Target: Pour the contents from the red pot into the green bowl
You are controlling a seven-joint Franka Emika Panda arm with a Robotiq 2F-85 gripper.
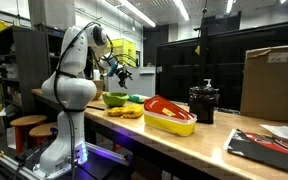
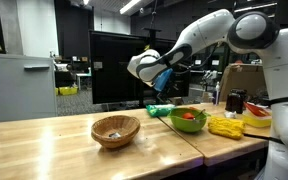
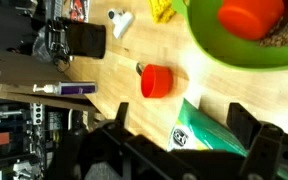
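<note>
The lime-green bowl is at the top right of the wrist view and shows in both exterior views. The red pot lies inside it beside brown grainy contents, and shows there as a red spot in an exterior view. My gripper hangs open and empty well above the table, beside the bowl, over a green packet. It also shows in both exterior views.
A smaller red cap-like piece with a pale stub stands on the wood next to the packet. A wicker basket, a yellow item, the red-and-yellow basin and a black pot stand along the table.
</note>
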